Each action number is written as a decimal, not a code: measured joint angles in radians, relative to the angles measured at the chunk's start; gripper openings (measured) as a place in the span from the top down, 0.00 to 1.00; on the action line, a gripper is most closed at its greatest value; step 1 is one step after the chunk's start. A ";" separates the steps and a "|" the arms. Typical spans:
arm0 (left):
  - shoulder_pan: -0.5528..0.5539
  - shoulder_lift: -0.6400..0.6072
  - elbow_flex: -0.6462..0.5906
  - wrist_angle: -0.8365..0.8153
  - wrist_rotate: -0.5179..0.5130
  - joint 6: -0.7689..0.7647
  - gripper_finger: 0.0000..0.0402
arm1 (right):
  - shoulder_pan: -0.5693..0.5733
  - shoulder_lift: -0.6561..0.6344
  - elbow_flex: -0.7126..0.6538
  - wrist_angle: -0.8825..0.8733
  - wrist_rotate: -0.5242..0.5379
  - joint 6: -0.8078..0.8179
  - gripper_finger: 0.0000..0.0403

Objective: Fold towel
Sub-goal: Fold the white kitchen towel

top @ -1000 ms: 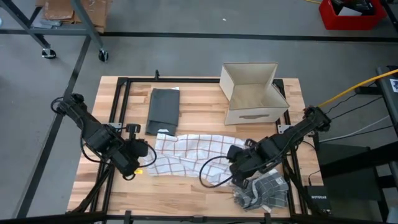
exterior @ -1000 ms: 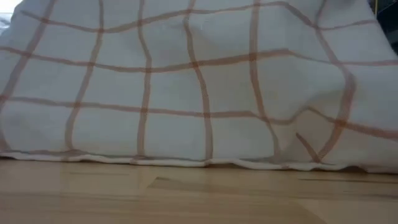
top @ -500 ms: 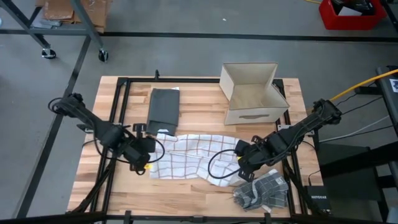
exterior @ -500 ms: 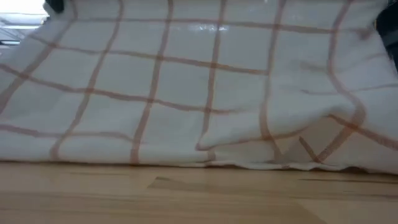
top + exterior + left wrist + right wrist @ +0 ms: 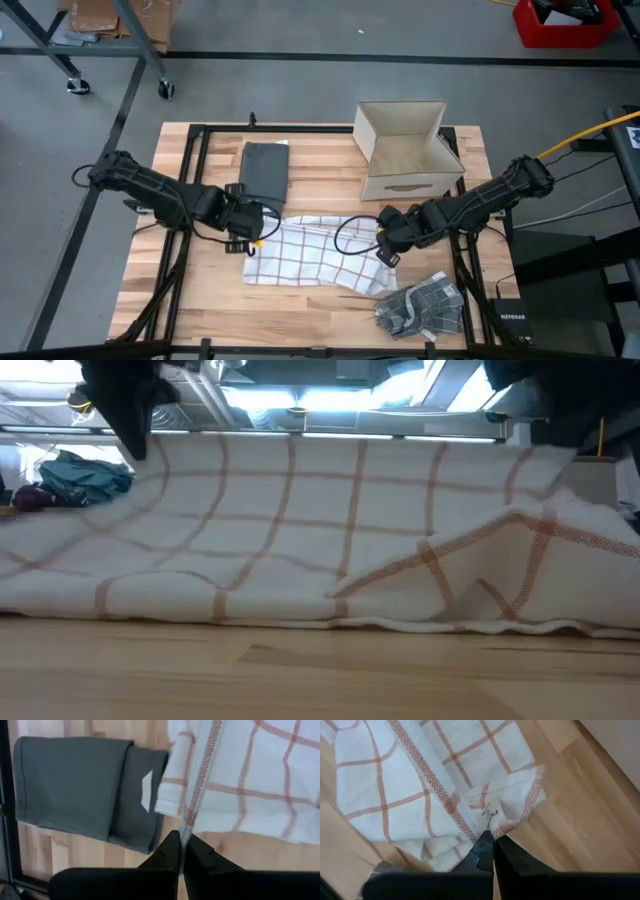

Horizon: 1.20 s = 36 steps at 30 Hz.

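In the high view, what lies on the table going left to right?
Left gripper, pinching the checked towel's edge → dark folded cloth → checked towel → right gripper, pinching the towel's other edge → cardboard box, with the grey patterned cloth nearer the front.

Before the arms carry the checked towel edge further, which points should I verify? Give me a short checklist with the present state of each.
1. Left claw shut on the checked towel edge: ok.
2. Right claw shut on the towel corner: ok.
3. Held edge lifted off the table, seen in the low view: ok.
4. Towel lies flat, without wrinkles: not ok, a fold shows on its right part.
5. Folded dark grey cloth apart from the towel: cannot tell.
6. Cardboard box apart from the towel: ok.
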 joint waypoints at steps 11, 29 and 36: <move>0.118 0.000 -0.107 0.130 0.007 0.059 1.00 | -0.086 0.000 -0.143 0.097 -0.030 -0.109 0.99; 0.154 -0.001 -0.213 0.219 0.028 0.024 0.96 | -0.141 0.000 -0.268 0.264 -0.001 -0.193 0.99; 0.154 -0.001 -0.276 0.210 -0.082 -0.126 0.76 | -0.140 0.001 -0.270 0.252 0.033 -0.195 0.99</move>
